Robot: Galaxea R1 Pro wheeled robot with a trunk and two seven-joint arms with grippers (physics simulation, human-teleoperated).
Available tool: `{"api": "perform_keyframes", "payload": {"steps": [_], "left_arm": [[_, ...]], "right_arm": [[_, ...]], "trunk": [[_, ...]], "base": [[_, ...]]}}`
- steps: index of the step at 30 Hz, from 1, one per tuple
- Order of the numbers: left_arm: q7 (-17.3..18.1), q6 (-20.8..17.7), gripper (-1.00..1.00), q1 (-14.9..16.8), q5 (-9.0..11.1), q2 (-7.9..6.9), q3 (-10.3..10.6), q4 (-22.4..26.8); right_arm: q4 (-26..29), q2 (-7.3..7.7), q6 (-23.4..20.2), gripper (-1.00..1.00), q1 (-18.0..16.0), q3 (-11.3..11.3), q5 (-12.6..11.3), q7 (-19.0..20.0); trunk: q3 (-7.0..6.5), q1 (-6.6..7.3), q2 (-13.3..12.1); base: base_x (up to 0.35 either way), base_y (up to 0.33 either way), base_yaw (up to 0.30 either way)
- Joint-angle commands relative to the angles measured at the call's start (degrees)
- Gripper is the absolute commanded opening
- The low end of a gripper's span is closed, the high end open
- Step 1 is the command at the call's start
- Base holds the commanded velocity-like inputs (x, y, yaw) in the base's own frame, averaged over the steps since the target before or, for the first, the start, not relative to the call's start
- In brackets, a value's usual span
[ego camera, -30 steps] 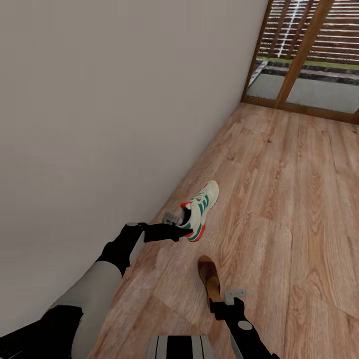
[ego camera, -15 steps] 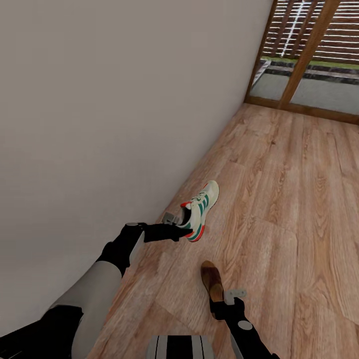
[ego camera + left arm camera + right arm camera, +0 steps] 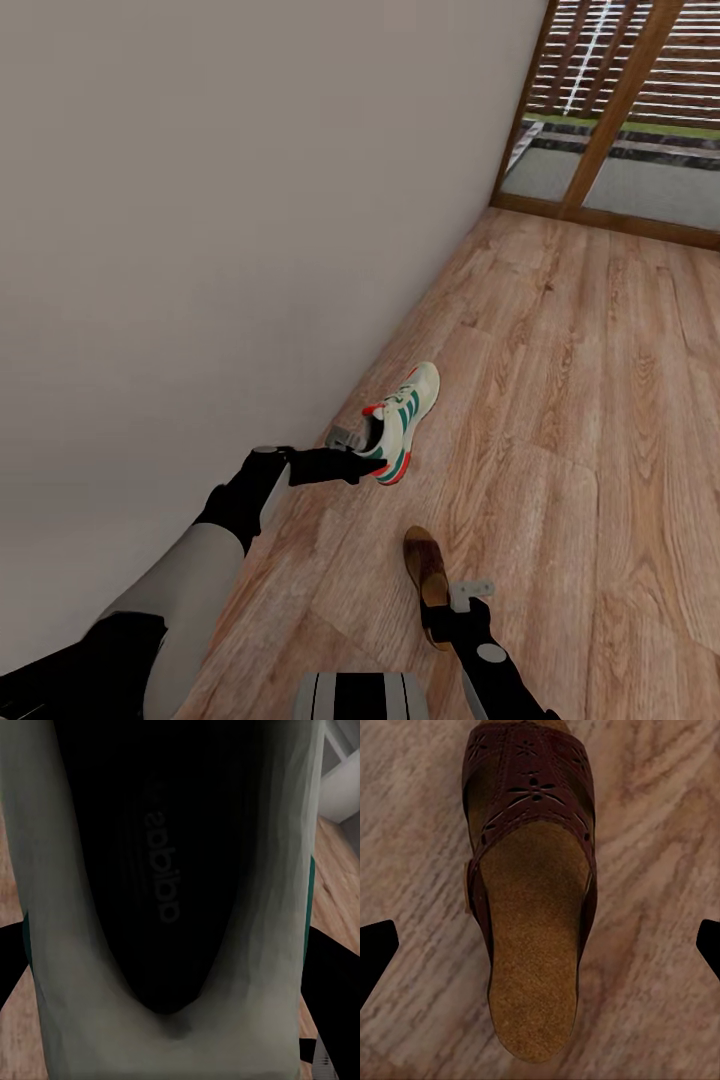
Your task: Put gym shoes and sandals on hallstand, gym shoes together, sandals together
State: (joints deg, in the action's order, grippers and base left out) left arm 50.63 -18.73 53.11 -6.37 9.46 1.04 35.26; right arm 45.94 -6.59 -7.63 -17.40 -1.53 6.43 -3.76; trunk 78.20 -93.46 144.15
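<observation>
Inside the gym shoe, the insole reads "adidas".

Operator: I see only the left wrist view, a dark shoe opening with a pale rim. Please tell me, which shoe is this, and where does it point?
Observer: The head view shows a gym shoe, white with green stripes, held at its heel end by the left gripper. Its toe points away from the robot, along the wall.
Operator: What about the right gripper?
Observer: The right gripper is open over a brown sandal lying on the floor. Its fingertips stand clear of the sandal on both sides.
Operator: What lies ahead?
Observer: A wood-framed glass door at the far end of the floor.
</observation>
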Motion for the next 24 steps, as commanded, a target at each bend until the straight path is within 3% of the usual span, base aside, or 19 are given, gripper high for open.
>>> {"api": "perform_keyframes", "payload": {"steps": [1,4,9,20,24], "left_arm": [[0.3,-0.5,-1.00,0.1,-0.3,0.03,-0.1,0.1],[0.3,-0.5,-1.00,0.3,-0.2,0.03,-0.1,0.2],[0.3,-0.7,-1.00,0.5,-0.2,0.20,-0.1,2.2],[1.5,-5.2,-1.00,1.1,0.2,0.47,-0.1,6.9],[1.6,-8.8,-1.00,0.6,1.4,0.43,-0.2,9.8]], "right_arm": [[0.1,0.01,-0.4,1.00,0.0,-0.1,0.6,-0.3],[0.2,0.00,-0.4,1.00,0.0,-0.1,0.6,-0.3],[0.1,0.01,-0.4,1.00,0.0,-0.1,0.6,-0.3],[0.1,0.04,-0.4,1.00,0.0,-0.1,0.6,-0.3],[0.3,0.04,-0.4,1.00,0.0,-0.1,0.6,-0.3]], "trunk": [[0.04,0.01,0.0],[0.04,0.01,0.0],[1.28,-0.12,0.1],[4.68,-0.40,0.2],[5.92,-0.51,0.3]], "base": [[0.000,0.000,0.000],[0.000,0.000,0.000],[0.000,0.000,0.000],[0.000,0.000,0.000],[0.000,0.000,0.000]]}}
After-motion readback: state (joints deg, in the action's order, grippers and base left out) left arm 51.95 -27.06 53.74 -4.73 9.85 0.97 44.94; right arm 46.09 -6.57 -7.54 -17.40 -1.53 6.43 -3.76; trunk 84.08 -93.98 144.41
